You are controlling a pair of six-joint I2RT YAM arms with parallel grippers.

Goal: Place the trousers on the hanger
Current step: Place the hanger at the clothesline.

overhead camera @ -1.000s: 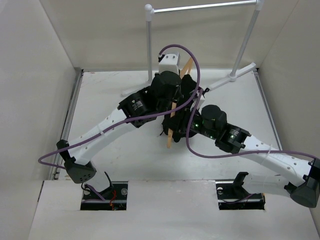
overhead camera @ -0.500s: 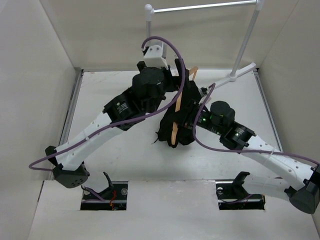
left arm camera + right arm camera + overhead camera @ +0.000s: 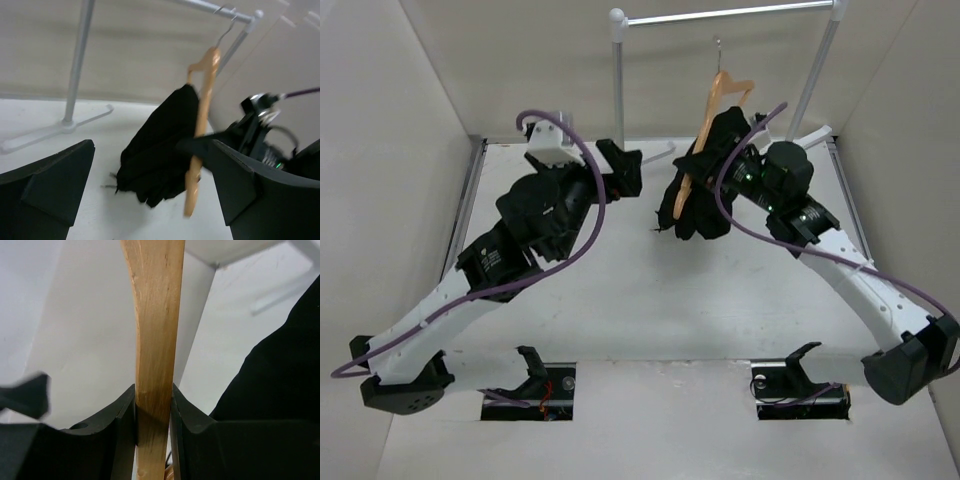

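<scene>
Right end effector (image 3: 153,407): shut tight on the hanger (image 3: 152,315), both pads pressed flat against the wooden arm, holding it up off the worktop (image 3: 620,300)
Left end effector (image 3: 628,170): jaws spread wide with nothing between them, standing apart from the load and facing it across a gap
Hanger: light-brown wood, tilted rather than level, its metal hook (image 3: 227,20) uppermost and close under the grey clothes rail (image 3: 720,14); whether the hook is over the rail or only near it cannot be told
Trousers (image 3: 700,205): plain black soft fabric, bunched into one thick dark fold that hangs from the hanger beside the right wrist; the two legs cannot be told apart, and the bottom bar is hidden by cloth
Where the load is: just right of the middle of the worktop, beneath the rail and between its two posts
Step in hand: the garment appears to be on the hanger already, so this looks like the carrying of the loaded hanger towards the rail
Next move calls for: a firm grip on the wood, the hook steered squarely over the rail, and a slow, level motion so the slack cloth does not slide off
Risk: the lopsided bundle looks free to slip towards the low end
</scene>
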